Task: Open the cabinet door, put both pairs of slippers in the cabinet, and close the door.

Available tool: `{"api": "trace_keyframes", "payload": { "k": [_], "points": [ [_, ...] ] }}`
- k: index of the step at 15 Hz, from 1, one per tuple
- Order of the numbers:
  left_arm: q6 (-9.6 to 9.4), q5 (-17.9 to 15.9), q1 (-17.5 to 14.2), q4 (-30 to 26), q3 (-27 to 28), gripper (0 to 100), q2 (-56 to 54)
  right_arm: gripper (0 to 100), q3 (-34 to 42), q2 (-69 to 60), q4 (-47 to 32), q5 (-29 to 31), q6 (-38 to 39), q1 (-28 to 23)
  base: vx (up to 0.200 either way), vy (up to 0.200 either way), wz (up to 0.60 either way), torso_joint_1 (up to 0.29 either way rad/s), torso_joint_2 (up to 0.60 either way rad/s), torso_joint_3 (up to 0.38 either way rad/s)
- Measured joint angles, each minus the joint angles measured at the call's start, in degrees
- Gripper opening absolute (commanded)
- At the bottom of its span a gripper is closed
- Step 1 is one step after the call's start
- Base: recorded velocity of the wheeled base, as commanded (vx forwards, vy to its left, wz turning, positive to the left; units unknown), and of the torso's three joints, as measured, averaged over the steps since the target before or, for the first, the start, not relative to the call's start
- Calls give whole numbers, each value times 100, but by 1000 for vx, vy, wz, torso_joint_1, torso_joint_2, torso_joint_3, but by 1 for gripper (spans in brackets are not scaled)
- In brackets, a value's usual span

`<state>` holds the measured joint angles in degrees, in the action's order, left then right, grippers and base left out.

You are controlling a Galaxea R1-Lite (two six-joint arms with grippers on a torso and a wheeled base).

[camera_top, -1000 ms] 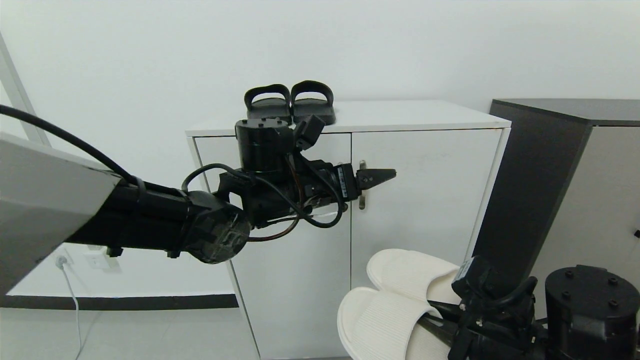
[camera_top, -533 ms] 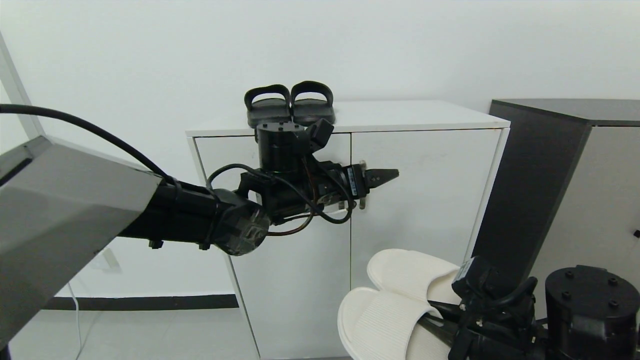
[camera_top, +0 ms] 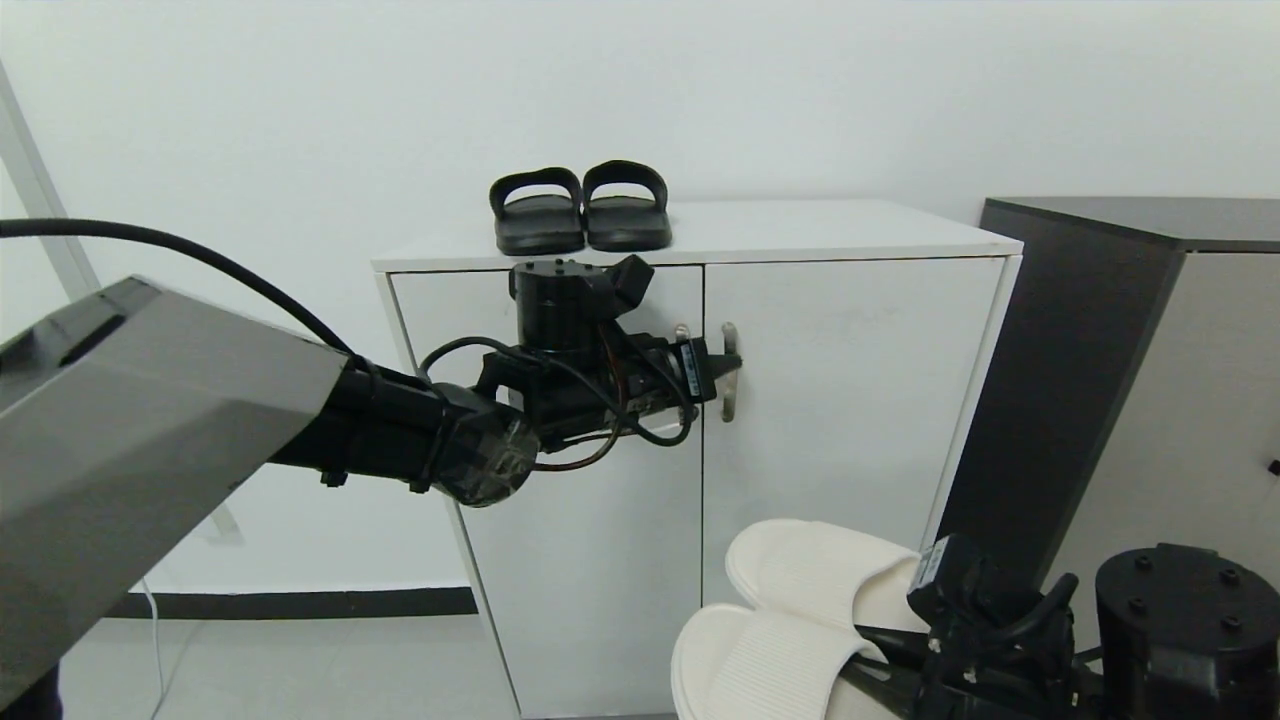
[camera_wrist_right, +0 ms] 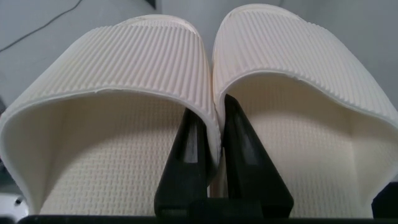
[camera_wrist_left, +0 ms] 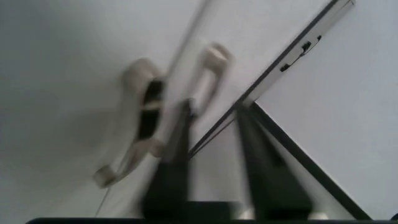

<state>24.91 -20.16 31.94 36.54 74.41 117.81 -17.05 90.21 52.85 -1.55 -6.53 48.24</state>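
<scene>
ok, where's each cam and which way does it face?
Head view: on head, facing white cabinet; left arm at door handle, right arm low holding white slippers.
Left wrist view: from wrist, along closing left pincer toward that handle.
Right wrist view: from wrist, along right pincer shut on the slippers.
Shared: handle in head and left wrist; slippers in head and right wrist.

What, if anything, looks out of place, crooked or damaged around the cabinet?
Nothing stands out. The black slippers sit side by side on the cabinet top, both doors are shut and flush, and the white slippers are held evenly paired in the right tool. The left tool is at the door handles.
</scene>
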Motion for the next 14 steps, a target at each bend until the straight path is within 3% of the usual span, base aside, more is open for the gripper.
{"api": "trace_keyframes", "payload": {
  "k": [8, 14],
  "points": [
    [-22, -26, 107, 46, -696, 0, -551, 0, 182, -162, -5, -236, -66, 55, 0, 0, 0, 0, 0, 0],
    [-13, -143, -52, 96, -1425, 0, -1221, 0, 190, -157, -5, -236, -205, 71, 0, 0, 0, 0, 0, 0]
  ]
}}
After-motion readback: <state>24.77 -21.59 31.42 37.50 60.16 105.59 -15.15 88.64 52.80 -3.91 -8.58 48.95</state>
